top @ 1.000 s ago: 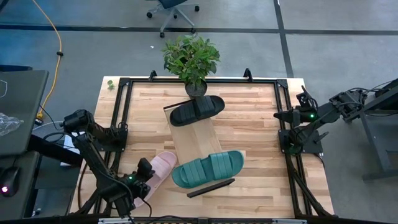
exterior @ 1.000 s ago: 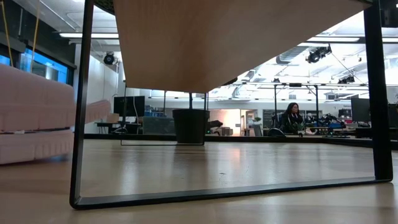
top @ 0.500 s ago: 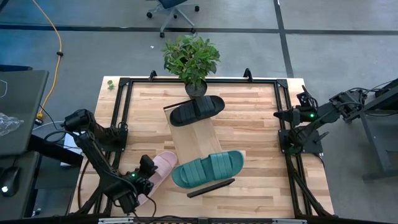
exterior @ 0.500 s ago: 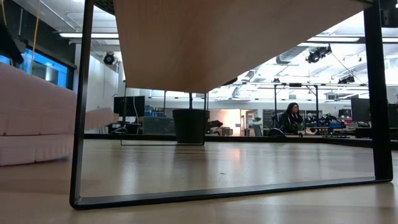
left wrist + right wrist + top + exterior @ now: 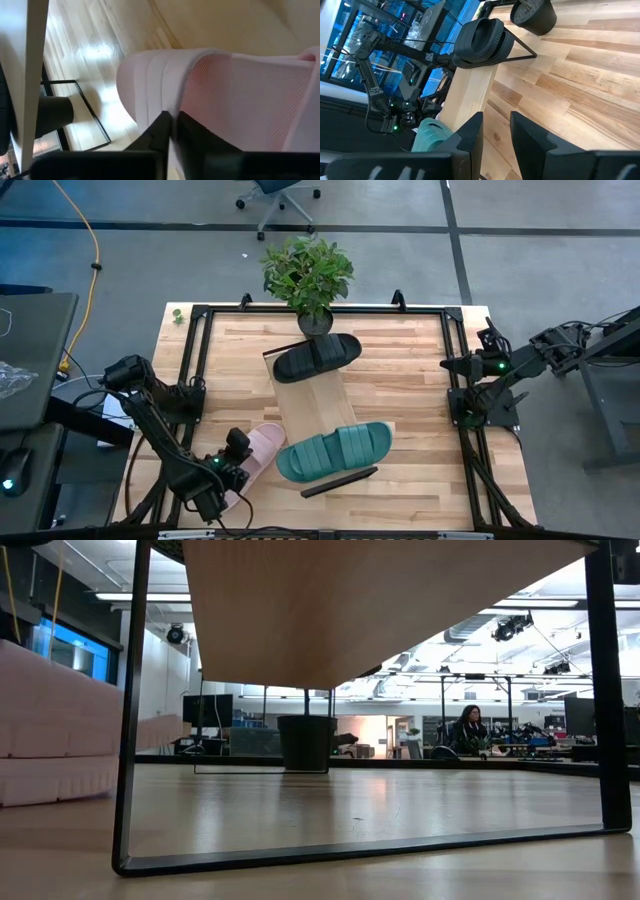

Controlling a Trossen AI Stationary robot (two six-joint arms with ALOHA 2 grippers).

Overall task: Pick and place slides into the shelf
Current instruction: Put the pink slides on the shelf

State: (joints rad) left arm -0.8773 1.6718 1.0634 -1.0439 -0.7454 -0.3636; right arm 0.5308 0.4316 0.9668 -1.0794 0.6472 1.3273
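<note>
At the near-left corner of the surface, my left jaws are nearly shut on the edge of the pink slide's ribbed strap; the left wrist view shows the fingers pinching that strap with almost no gap. To do the lift well, I judge the pinch should sit deep on the strap, and the slide should rise level before crossing to the shelf, where the bare middle looks free. The pink slide is pale, soft-looking and broad-strapped, lying beside the plank's near end. The green slide rests on that near end, the black slide on the far end. My right jaws wait partly open, empty, at the right edge.
</note>
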